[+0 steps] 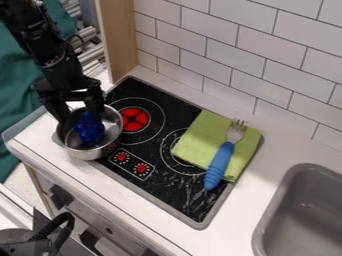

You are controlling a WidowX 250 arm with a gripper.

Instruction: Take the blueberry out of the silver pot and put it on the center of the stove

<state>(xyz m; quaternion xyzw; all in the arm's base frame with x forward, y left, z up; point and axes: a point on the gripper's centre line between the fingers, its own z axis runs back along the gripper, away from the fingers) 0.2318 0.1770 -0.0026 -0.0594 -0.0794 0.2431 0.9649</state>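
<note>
The black two-finger gripper [79, 114] is open, its fingers spread over the round silver metal pot [105, 147] at the flat black stove's [150, 177] 10 o'clock edge. The bumpy dark-blue plastic blueberry [89, 131] lies inside, at 5 o'clock from the gripper. One finger partly hides its 1 o'clock side; whether they touch is unclear. The grey sink [267, 220] is cut off at 4 o'clock.
</note>
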